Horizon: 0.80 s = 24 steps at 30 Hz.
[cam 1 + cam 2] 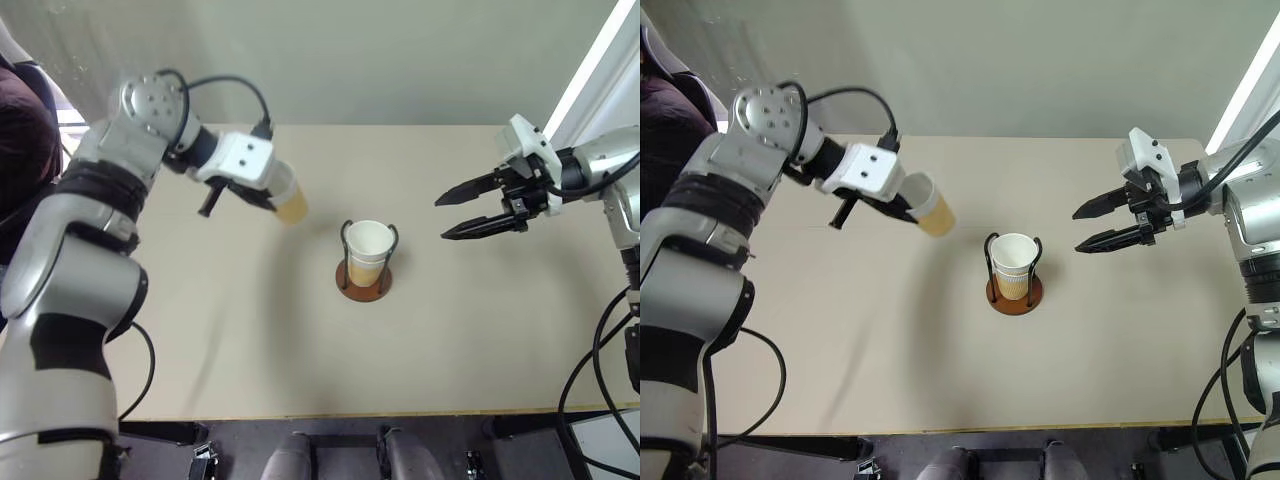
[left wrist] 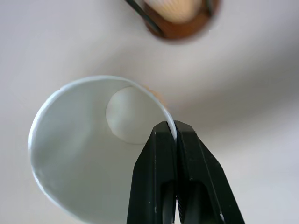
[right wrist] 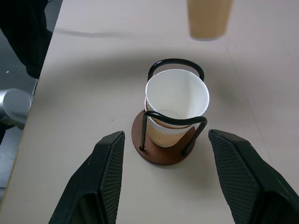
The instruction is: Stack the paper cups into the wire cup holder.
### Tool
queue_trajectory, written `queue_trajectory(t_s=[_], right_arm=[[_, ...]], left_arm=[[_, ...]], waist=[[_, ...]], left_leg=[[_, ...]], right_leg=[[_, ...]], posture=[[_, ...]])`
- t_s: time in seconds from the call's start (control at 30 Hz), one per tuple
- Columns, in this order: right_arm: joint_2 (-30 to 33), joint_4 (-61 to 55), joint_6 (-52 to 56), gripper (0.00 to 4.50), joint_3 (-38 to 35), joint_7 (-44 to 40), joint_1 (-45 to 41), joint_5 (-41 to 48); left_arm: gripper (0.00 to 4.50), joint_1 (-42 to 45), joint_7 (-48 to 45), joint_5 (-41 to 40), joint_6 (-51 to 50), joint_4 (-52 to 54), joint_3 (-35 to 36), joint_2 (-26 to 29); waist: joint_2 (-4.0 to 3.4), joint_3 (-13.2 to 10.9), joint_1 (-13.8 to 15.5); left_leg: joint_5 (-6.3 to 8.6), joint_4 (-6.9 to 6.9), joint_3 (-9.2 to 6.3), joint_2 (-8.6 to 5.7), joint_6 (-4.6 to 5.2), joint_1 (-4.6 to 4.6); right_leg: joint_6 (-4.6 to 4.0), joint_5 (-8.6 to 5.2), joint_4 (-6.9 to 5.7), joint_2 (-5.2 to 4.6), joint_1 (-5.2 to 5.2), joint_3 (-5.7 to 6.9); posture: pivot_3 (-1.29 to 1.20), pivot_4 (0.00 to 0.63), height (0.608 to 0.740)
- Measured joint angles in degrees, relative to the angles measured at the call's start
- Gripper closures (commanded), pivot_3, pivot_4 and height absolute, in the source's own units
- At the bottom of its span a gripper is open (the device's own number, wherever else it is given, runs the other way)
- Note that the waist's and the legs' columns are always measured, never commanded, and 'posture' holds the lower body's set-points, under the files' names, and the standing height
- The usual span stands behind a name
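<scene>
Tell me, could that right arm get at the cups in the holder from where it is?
Probably yes. The right pincer hangs open, empty and aimed at the holder, with bare table between them. The stacked cups stand between the wire loops. The left pincer, shut on another cup, is off to the other side.

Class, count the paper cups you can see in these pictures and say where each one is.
3, it seems. One is pinched by its rim in the left gripper, in the air: cup. Two look nested in the wire cup holder: top cup. More could hide inside that stack.
</scene>
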<state>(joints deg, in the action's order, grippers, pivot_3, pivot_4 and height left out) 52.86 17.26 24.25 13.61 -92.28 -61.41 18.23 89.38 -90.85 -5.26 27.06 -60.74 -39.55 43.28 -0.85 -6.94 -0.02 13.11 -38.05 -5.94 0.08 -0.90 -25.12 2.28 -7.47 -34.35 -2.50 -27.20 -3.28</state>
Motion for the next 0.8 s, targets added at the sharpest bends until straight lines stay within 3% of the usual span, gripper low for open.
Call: queue_trajectory(t_s=[0.23, 0.5, 0.8], right_arm=[[0.96, -0.13, 0.01, 1.59, 0.03, 0.0, 0.07, 0.05], [3.57, -1.03, 0.74, 1.59, 1.16, 0.0, 0.12, 0.95], [6.37, -1.94, 1.14, 1.59, 3.49, 0.0, 0.18, 2.95]], left_arm=[[4.45, 4.94, -0.01, -3.57, 0.06, -0.93, -2.4, -3.93], [4.45, 6.49, -0.02, -11.92, -2.19, 4.61, -11.08, -4.58], [4.45, 7.21, -0.03, -17.91, -3.7, 8.32, -14.96, -6.67]], waist=[[-0.03, -0.02, 0.21], [-0.05, -0.04, 0.36], [-0.06, -0.07, 0.56]], left_leg=[[0.12, -0.02, 0.08, -0.07, 0.16, 0.0], [0.22, -0.18, 0.22, -0.14, 0.29, -0.01], [0.24, -0.35, 0.19, -0.2, 0.34, 0.16]], right_leg=[[0.18, 0.02, 0.37, 0.0, 0.22, 0.03], [0.37, 0.03, 0.42, 0.08, 0.32, 0.07], [0.66, 0.04, 0.39, -0.08, 0.6, 0.0]], posture=[[0.0, 0.15, 0.74], [0.0, 0.15, 0.74], [0.0, 0.15, 0.74]])
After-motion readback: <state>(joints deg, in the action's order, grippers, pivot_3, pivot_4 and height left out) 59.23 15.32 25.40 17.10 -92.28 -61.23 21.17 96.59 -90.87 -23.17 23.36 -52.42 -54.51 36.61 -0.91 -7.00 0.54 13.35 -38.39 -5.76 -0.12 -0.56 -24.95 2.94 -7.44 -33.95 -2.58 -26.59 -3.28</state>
